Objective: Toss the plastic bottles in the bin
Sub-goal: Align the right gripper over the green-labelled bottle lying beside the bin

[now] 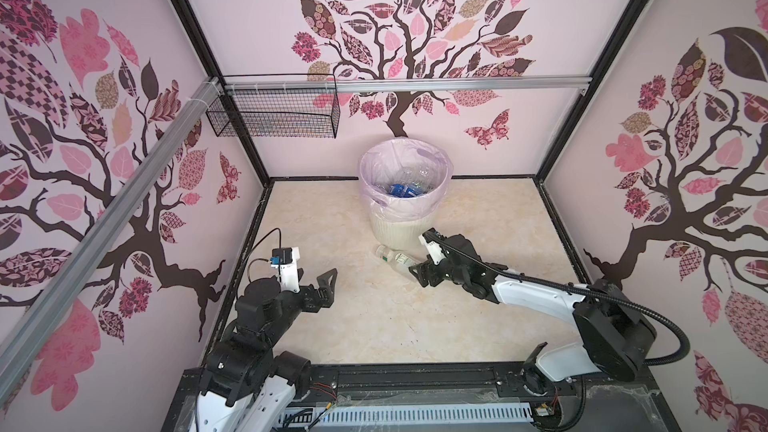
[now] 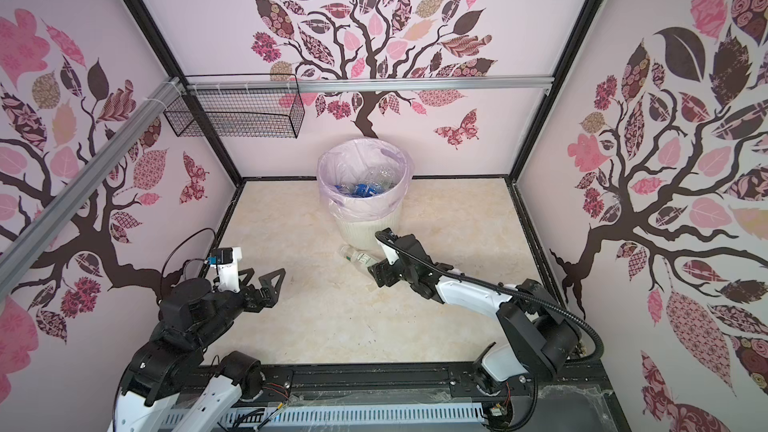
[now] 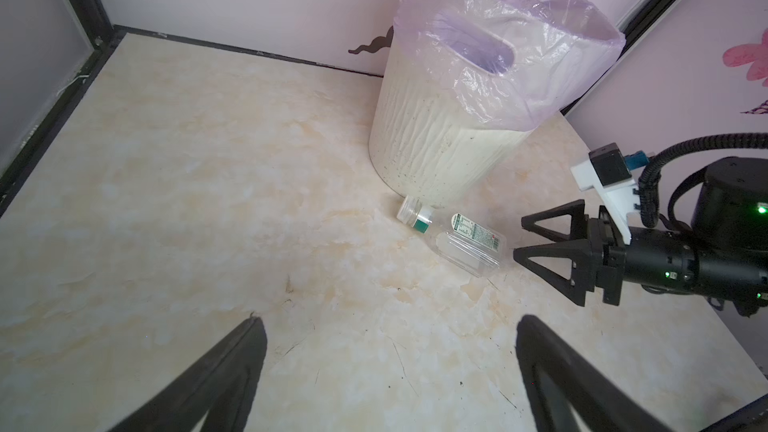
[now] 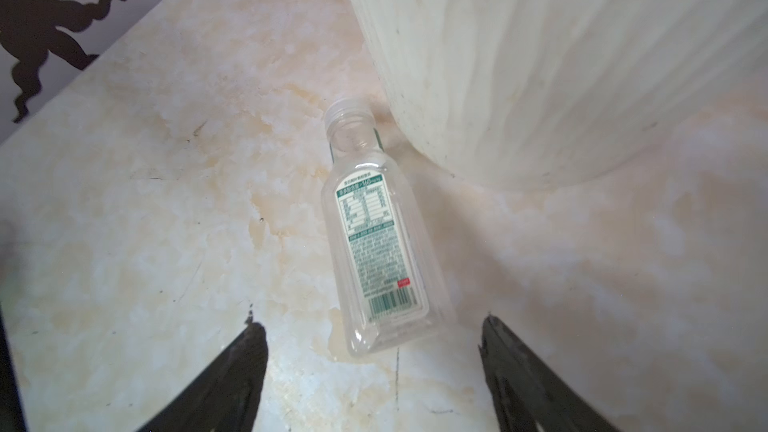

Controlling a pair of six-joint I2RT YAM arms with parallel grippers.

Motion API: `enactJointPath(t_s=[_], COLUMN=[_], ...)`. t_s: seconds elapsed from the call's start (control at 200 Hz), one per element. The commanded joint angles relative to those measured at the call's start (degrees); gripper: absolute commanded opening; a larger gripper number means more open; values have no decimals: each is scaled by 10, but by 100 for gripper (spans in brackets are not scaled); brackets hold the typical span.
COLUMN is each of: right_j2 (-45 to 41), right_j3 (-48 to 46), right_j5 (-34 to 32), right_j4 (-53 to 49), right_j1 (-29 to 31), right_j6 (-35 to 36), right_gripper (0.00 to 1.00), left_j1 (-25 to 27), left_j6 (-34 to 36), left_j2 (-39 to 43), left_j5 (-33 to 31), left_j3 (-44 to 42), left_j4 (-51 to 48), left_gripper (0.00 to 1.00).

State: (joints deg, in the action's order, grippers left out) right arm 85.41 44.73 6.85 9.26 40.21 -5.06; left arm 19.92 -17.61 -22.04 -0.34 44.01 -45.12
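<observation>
- Pink tree wallpaper [image 1: 415, 14] is covering all the walls, and a beige marble-look tabletop [image 1: 353, 326] is serving as the floor of the whole setup
- the bin [image 1: 399, 234] is standing at the back, about in the middle, with a thin pink bag [image 1: 399, 209] hanging over its rim
- a bunch of clear bottles with blue labels [image 1: 405, 189] is already sitting inside it, showing in both top views
- one clear bottle [image 4: 378, 243] with a green and white label is lying flat on the tabletop, its white cap [image 3: 407, 209] pointing at the foot of the bin and sitting just beside it
- the right gripper [image 3: 519, 238] is hanging low at the bottle's bottom end with its jaws spread wide, not gripping anything; the bottle is resting on the tabletop, not lifted
- the left gripper [image 2: 266, 272] is hovering over on the left, jaws spread wide too, holding nothing and staying well apart from the bottle
- a black wire basket [image 1: 274, 114] is hanging on the rail in the back left corner
</observation>
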Motion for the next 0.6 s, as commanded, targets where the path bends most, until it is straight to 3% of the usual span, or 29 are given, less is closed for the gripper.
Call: enactJointPath(t_s=[0.0,0.265,0.59], right_j2=[47,146,191], right_j3=[38,106,138], right_j5=[-5,12,4], right_j4=[-41,-55,-75], right_j1=[0,3,17], right_j6=[54,89,105], right_gripper=[88,87,76], left_j1=[3,4,4], left_j6=[0,1,1], left_j2=[9,11,10], left_j5=[2,1,-2], left_j3=[-15,-16,-16], left_j4=[10,9,8], left_gripper=[97,98,98])
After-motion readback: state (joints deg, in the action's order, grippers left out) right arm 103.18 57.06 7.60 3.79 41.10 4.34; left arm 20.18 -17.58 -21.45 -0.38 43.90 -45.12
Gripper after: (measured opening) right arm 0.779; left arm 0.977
